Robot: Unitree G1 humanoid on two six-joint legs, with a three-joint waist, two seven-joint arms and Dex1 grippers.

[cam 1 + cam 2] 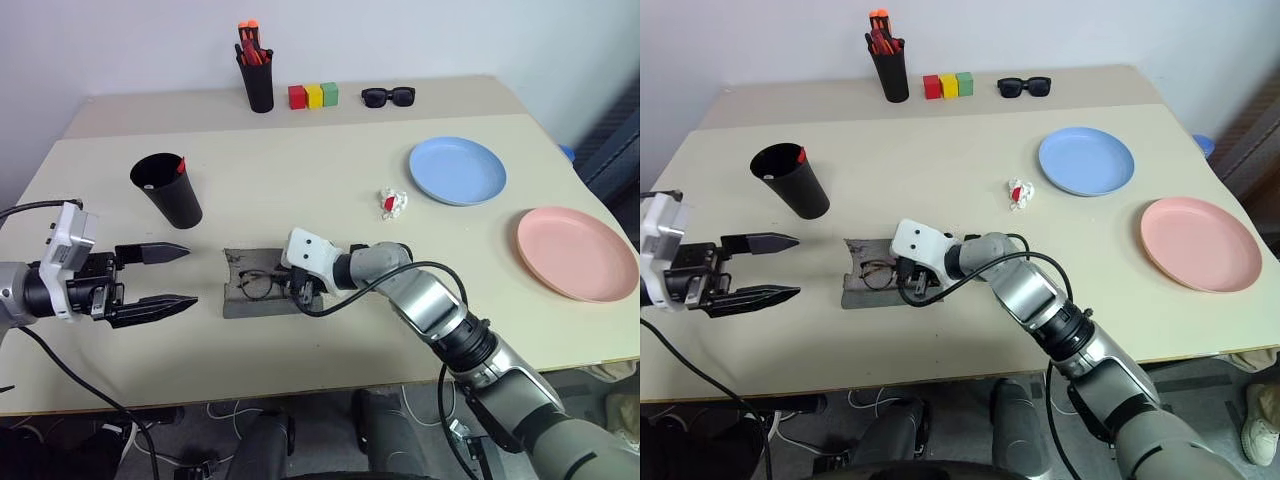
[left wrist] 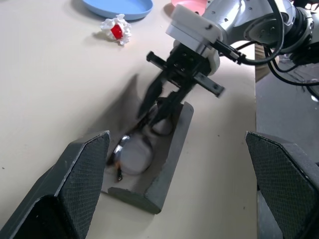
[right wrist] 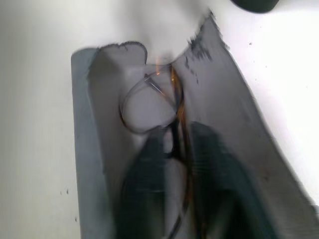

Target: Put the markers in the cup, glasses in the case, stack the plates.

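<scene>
Grey felt lines the open case (image 1: pixel 262 296), which lies near the bench's (image 1: pixel 300 190) front edge with the glasses (image 1: pixel 258 284) already resting inside it. Right hand (image 2: pixel 160 104) reaches across into the case, fingers straddling the frame with a slight gap between them; whether they grip the wire or have just let it go I cannot tell, though the placing looks all but done. Left hand (image 1: pixel 165 276) hovers just beside the case's far end, fingers spread wide and holding nothing, probably standing by to steady the case or shut its lid. Behind it stands the cup (image 1: pixel 167 188) with a red-tipped marker (image 1: pixel 180 166) leaning against its rim, so that part seems at least begun. Blue plate (image 1: pixel 457 170) and pink plate (image 1: pixel 576 252) lie well apart on the right side, unstacked, with a crumpled white-and-red scrap (image 1: pixel 392 203) near the blue one.
</scene>
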